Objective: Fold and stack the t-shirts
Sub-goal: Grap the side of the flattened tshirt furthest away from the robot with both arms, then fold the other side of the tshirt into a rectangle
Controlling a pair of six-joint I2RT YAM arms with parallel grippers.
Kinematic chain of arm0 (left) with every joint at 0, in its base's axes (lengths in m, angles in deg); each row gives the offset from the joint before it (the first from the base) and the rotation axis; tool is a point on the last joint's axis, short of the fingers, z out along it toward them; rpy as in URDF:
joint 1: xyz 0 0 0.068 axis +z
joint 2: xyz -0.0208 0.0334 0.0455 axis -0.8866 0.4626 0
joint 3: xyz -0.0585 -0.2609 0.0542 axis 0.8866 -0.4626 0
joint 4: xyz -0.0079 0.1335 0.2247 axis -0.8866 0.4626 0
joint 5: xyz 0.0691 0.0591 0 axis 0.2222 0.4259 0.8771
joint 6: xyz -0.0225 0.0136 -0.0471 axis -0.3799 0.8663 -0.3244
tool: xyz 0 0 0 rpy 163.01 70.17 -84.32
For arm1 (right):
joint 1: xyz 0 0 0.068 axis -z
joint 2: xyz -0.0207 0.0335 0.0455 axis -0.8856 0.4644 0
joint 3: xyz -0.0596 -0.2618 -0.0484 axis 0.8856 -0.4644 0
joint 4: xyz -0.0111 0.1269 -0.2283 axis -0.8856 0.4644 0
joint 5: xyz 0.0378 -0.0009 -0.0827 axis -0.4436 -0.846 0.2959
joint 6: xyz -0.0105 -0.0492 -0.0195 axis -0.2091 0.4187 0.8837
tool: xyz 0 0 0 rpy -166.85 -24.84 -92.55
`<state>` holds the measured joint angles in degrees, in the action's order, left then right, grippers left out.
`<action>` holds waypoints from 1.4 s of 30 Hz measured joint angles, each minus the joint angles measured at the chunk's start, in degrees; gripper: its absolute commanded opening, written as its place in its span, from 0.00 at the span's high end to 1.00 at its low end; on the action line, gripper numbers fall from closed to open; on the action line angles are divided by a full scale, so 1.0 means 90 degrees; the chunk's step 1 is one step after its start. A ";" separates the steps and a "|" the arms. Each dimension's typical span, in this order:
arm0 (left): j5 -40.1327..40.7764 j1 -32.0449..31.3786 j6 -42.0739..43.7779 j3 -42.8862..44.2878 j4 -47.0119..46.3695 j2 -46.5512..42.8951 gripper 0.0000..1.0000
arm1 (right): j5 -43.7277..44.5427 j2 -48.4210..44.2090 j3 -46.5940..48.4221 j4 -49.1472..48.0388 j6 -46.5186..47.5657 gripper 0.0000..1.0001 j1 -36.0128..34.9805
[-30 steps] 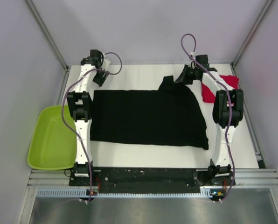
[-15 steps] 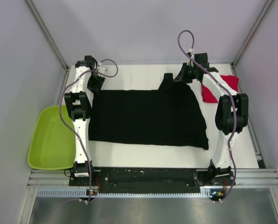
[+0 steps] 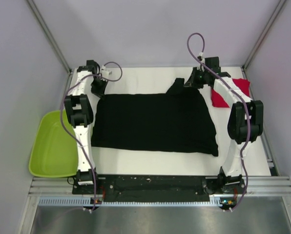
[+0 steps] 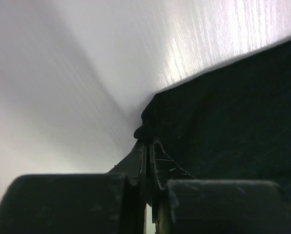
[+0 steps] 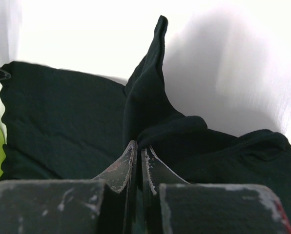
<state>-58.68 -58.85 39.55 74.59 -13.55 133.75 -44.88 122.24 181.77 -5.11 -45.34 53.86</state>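
The black t-shirt (image 3: pixel 155 122) lies spread across the middle of the white table, one sleeve (image 3: pixel 176 86) sticking out at its far edge. My left gripper (image 3: pixel 98 89) is at the shirt's far left corner (image 4: pixel 148 122), its jaws shut on that black cloth. My right gripper (image 3: pixel 194 82) is at the far right corner, shut on a raised fold of the same shirt (image 5: pixel 150 112). The red t-shirt (image 3: pixel 224 91), a small folded square, rests at the far right, partly hidden by my right arm.
A lime-green plastic tray (image 3: pixel 52 146) sits over the table's left edge. Grey walls close in the back and both sides. The arm bases stand on the black rail (image 3: pixel 155 184) at the near edge.
My left gripper has moved down to the shirt's far left corner and closed on it. The right gripper has stayed shut on its corner, shifting only slightly.
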 measured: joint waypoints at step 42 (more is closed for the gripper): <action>0.0313 0.0151 0.2242 -0.6071 -0.1141 -0.4573 0.96 | 0.1163 -0.3628 -0.5207 0.1447 -0.0158 0.97 0.0015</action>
<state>-55.86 -57.50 59.73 19.95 -23.82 92.59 -34.41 89.59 134.91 7.92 -46.76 53.99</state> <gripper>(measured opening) 0.012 0.011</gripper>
